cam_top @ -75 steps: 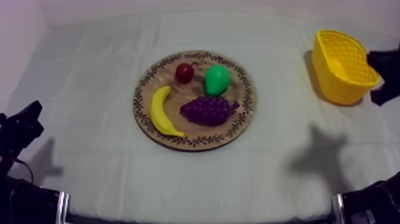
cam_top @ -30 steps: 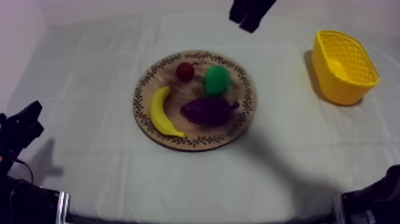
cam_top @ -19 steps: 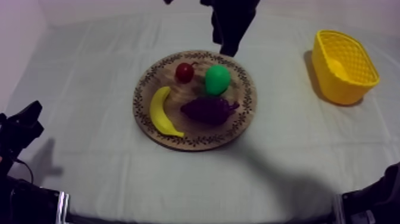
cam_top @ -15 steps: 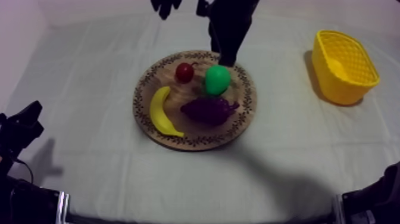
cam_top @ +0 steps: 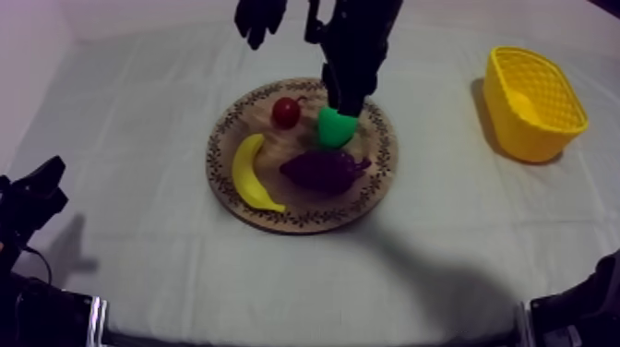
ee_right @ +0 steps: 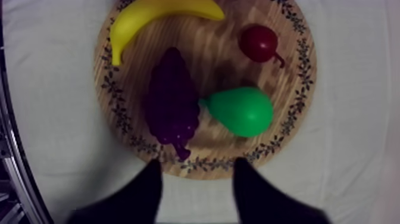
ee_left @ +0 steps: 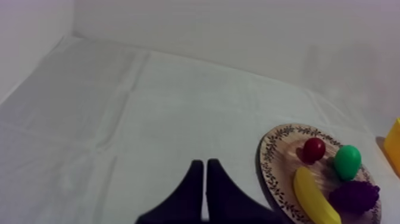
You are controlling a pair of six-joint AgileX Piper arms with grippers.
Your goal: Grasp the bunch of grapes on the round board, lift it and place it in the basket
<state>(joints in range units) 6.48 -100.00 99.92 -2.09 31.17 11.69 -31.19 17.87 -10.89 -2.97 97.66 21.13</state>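
One yellow basket (cam_top: 533,101) stands at the right of the cloth (cam_top: 138,258), well apart from the round wooden board (cam_top: 369,198); its open mouth shows yellow lattice

Four fruits lie on the board, one of each: banana (cam_top: 247,173), small red fruit (cam_top: 286,112), pear (cam_top: 334,129), bunch of grapes (cam_top: 323,171). The grapes lie on the board between the banana and the right-hand rim, just beside the pear, not yet lifted

Two grippers. The right gripper (ee_right: 197,162) hangs above the board with its fingers (ee_right: 153,187) apart, nothing between them but board rim and cloth. In the top view the right arm (cam_top: 355,46) comes in from the far side and covers the top of the pear. The left gripper (ee_left: 205,162) sits low at the left over bare cloth, fingers together in a narrow wedge

Versus 0.5 s ago: the right arm has come lower and nearer, from the board's far rim to over the pear; 2.5 s ago it was by the basket. The fruits, board, basket and left gripper are unmoved
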